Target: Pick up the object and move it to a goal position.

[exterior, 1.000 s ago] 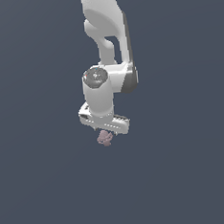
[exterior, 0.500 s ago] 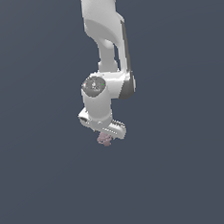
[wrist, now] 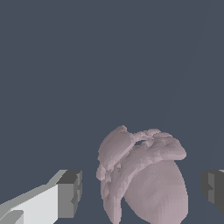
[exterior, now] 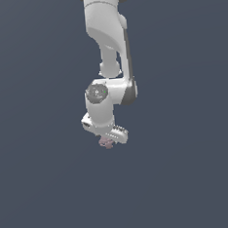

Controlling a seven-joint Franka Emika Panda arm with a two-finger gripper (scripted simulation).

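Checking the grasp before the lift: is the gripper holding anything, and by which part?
Nothing is held. In the wrist view the pinkish-mauve lumpy clump sits between the fingers of the gripper, with a gap on each side; the jaws are open.

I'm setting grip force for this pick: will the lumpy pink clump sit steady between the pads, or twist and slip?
The clump looks rigid, so it probably won't squash. Its bumpy, uneven surface suggests patchy contact, so it may twist as the fingers close. The gripper dwarfs it, so it is likely light.
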